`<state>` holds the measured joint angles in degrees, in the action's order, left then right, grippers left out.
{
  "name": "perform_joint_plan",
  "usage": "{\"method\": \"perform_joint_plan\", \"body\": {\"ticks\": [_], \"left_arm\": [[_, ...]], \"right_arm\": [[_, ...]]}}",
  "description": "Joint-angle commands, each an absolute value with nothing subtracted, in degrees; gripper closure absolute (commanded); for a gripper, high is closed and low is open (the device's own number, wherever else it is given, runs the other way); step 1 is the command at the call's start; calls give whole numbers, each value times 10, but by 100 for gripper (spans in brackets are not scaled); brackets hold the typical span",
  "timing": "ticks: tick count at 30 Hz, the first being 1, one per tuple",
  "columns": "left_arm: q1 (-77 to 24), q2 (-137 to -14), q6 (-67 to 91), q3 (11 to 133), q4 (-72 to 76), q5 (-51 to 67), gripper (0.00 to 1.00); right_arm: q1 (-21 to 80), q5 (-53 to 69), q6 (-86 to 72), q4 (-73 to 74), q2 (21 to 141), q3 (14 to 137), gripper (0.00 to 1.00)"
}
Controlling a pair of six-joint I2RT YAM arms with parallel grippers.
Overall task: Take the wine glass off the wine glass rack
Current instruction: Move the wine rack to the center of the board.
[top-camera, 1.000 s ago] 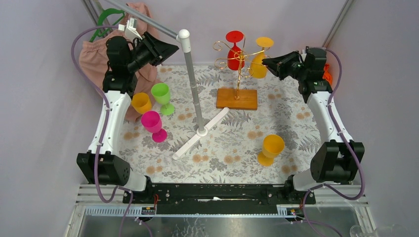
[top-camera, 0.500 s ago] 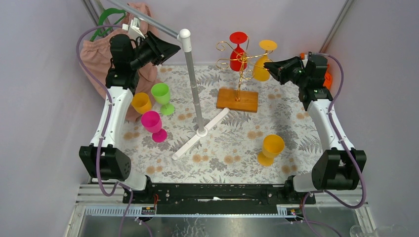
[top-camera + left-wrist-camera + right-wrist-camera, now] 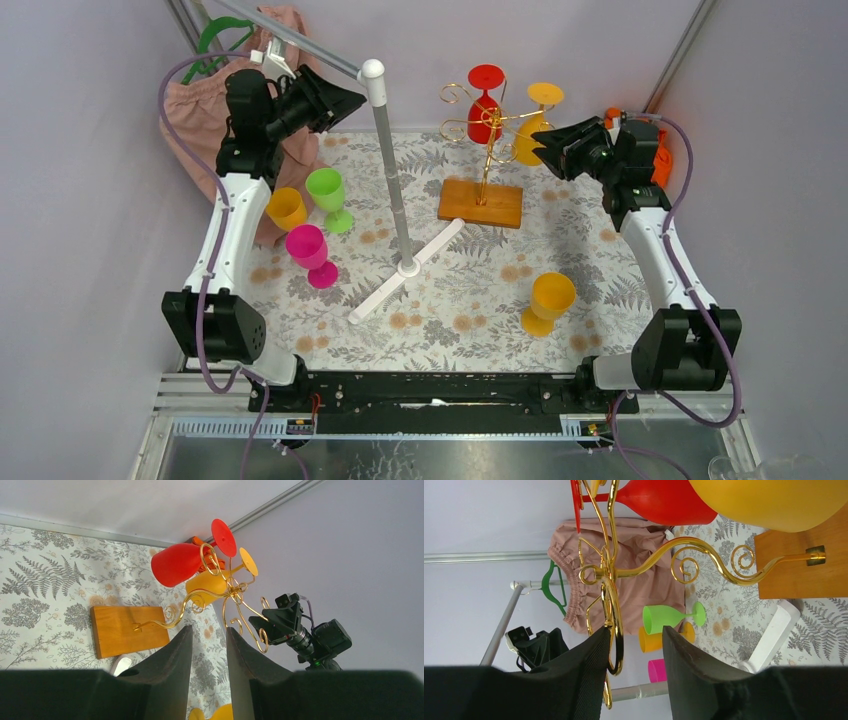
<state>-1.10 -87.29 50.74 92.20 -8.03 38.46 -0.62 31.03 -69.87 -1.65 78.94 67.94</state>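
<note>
Right pincer [image 3: 543, 147] beside rack [image 3: 480, 203] (2 glasses [image 3: 484, 118]).

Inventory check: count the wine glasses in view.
6. On the wine glass rack hang the red glass and the yellow glass. At the left stand the orange glass, green glass and pink glass. A lone yellow glass stands front right. None seems hidden.

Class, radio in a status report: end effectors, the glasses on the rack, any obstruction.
Left end effector open, empty. Right end effector open, beside yellow wine glass. Red wine glass also on wine glass rack. Gold scroll arm crowds its fingers.
</note>
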Motion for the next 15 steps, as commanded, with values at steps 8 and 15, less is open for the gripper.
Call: {"method": "perform_joint_plan", "body": {"ticks": [8, 15], "left_arm": [[-12, -889, 499, 913, -85, 395, 63], [-13, -903, 502, 914, -81, 398, 63]], "right_arm": [[-3, 289, -619, 53, 713, 733, 49], [-3, 225, -536, 131, 695, 816, 49]]}}
